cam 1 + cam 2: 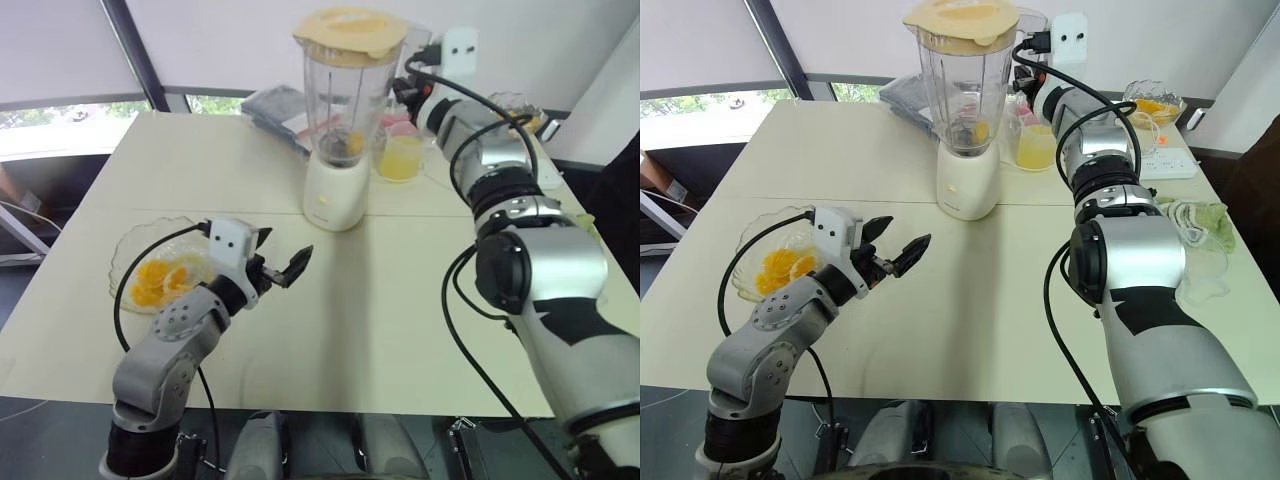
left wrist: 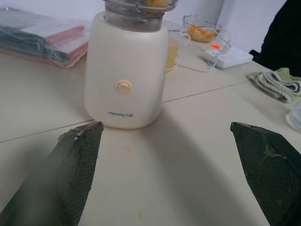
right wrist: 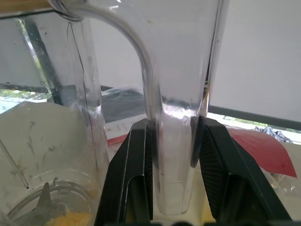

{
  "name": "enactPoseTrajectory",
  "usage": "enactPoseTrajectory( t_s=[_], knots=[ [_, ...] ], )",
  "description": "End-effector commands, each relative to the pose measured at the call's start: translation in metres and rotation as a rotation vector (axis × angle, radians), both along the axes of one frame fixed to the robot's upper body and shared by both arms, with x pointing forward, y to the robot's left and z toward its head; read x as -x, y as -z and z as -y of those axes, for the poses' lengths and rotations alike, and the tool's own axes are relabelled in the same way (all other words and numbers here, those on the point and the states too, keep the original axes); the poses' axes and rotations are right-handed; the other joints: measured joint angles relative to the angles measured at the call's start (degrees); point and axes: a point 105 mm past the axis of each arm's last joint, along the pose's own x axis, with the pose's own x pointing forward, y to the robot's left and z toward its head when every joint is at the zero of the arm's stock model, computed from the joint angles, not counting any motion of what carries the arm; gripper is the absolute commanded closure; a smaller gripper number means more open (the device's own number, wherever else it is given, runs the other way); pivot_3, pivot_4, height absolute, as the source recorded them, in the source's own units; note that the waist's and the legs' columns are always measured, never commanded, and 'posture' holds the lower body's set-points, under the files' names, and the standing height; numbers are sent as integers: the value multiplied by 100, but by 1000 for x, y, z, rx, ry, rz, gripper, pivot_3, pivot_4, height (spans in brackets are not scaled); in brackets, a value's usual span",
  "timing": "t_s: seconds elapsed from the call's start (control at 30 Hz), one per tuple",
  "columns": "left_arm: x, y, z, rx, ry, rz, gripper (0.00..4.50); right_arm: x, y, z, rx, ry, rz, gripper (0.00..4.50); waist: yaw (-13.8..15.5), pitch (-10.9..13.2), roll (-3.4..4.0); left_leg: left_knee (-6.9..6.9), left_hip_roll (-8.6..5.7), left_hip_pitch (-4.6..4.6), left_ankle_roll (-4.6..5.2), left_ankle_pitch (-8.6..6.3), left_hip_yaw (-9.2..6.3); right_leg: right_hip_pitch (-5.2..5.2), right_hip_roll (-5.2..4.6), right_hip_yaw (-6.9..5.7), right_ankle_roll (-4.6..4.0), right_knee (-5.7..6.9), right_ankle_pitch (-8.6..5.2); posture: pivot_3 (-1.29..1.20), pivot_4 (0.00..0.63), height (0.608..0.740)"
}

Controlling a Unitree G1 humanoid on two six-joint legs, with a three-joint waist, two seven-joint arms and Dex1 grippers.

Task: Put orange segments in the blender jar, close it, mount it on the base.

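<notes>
The clear blender jar [image 1: 345, 95] stands upright on the cream-white base [image 1: 335, 195] at the table's far middle, with a flat cream-yellow lid [image 1: 350, 35] on top. A few orange segments [image 1: 352, 143] lie at the jar's bottom by the blades. My right gripper [image 3: 173, 136] is shut on the jar's side handle [image 3: 153, 89], one black finger on each side. More orange segments [image 1: 160, 280] lie in a scalloped glass bowl [image 1: 130, 250] at the near left. My left gripper [image 1: 283, 250] hangs open and holds nothing, just right of that bowl and pointing toward the base [image 2: 127, 70].
A cup of yellow juice [image 1: 400, 158] stands right beside the base. A second glass bowl [image 1: 515, 108] with orange pieces, a white power strip [image 1: 1165, 165] and a green cloth [image 1: 1200, 220] sit at the right. Flat packets [image 1: 280, 110] lie behind the jar.
</notes>
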Motion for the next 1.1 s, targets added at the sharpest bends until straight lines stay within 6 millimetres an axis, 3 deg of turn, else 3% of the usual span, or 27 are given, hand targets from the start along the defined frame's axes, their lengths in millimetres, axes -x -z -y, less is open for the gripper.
enactPoseTrajectory(
  t_s=[0.03,0.3,0.7,0.93,0.97,1.03,1.1],
  knots=[
    [3,-13,5,-1,17,66,5,2,-28,4,-16,28,79,3689,0,0,0,0,0,0,0,0,0,0,0,0,-1,-2,1,0,150,740],
    [3,-13,6,-9,20,74,5,2,-27,3,-25,39,78,3689,2,1,1,-17,0,-5,0,0,3,4,-3,0,-7,-33,5,0,150,740],
    [3,-12,5,-20,18,72,5,-1,3,-5,-7,-5,3,3689,-2,4,4,-90,1,0,-30,17,5,-14,-3,-7,11,-58,15,0,150,740],
    [0,-12,7,-23,28,75,5,0,3,-5,-25,-18,1,3689,1,4,4,-89,-2,3,-40,24,4,-12,-2,-7,10,-53,16,0,150,740],
    [-1,-12,7,-23,30,75,0,0,3,-4,-26,-17,2,2657,-3,4,4,-89,-2,3,-40,24,4,-12,-1,-7,10,-53,16,0,150,740],
    [-2,-12,8,-24,37,78,0,0,3,-3,-21,-16,2,1859,-7,4,4,-89,-1,3,-40,24,4,-12,0,-6,10,-53,16,0,150,740],
    [-3,-13,9,-24,44,80,0,0,3,-3,-9,-20,-3,755,-2,4,4,-90,0,2,-40,24,3,-12,2,-7,11,-53,16,0,150,740]
  ],
)
